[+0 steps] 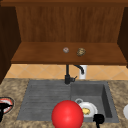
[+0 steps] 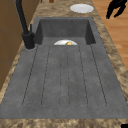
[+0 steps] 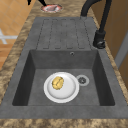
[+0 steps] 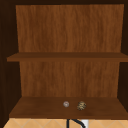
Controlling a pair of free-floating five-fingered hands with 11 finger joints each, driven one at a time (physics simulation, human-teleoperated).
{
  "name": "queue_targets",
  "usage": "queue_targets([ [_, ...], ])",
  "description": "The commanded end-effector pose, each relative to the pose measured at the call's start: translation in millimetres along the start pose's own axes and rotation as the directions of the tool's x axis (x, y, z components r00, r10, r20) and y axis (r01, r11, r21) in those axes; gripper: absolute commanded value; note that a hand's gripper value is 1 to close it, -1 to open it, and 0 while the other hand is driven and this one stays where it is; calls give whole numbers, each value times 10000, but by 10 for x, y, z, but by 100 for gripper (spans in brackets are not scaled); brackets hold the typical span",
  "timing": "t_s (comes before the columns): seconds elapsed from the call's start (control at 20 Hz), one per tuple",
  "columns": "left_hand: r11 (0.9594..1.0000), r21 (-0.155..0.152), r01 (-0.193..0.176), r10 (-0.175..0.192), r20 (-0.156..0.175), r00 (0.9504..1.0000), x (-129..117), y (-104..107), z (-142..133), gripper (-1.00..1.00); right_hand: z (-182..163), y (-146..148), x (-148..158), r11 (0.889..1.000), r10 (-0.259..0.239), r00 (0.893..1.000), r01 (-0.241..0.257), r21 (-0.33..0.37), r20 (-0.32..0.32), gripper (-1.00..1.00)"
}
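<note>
My left hand (image 1: 3, 109) hovers at the far left over a red-and-white plate (image 1: 7, 102) on the counter, fingers loosely straight and holding nothing. In the right side view the same hand (image 3: 37, 2) hangs by that plate (image 3: 51, 8). My right hand (image 1: 98, 119) floats low at the sink's front right edge, relaxed and empty. In the left side view it (image 2: 115, 8) hangs beside a white plate (image 2: 81, 8). A big red ball (image 1: 67, 115) sits between the hands at the sink's front. In the basin lies a white plate (image 3: 61, 87) carrying a yellow lump (image 3: 57, 83).
A black faucet (image 1: 67, 74) stands behind the sink, between the ribbed drainboard (image 1: 42, 100) and the basin (image 1: 107, 100). The drain (image 3: 82, 80) lies beside the plate. On the wooden shelf (image 1: 37, 53) above rest a small grey ball (image 1: 66, 50) and a speckled lump (image 1: 81, 51).
</note>
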State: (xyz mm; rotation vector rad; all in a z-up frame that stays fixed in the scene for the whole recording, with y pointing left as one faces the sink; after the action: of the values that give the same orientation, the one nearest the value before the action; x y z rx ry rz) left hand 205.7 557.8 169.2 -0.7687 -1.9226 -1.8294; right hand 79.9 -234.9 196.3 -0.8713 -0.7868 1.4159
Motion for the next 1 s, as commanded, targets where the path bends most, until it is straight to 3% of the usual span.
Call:
queue_targets([
  [0.0, 9975, 709, 52, -47, -80, 10000, 45, 106, 109, -100, 0, 0, 0, 10000, 0, 10000, 0, 0, 0, 0],
  [0.3, 9987, 508, -1, -21, 440, 9990, -82, 251, 430, -100, 0, 0, 0, 10000, 0, 10000, 0, 0, 0, 0],
  [0.7, 9997, 239, -51, 38, 545, 9985, -521, 536, 734, -100, 0, 0, 0, 10000, 0, 10000, 0, 0, 0, 0],
  [0.95, 9984, 518, 239, -289, 979, 9948, -933, 534, 939, -100, 0, 0, 0, 10000, 0, 10000, 0, 0, 0, 0],
])
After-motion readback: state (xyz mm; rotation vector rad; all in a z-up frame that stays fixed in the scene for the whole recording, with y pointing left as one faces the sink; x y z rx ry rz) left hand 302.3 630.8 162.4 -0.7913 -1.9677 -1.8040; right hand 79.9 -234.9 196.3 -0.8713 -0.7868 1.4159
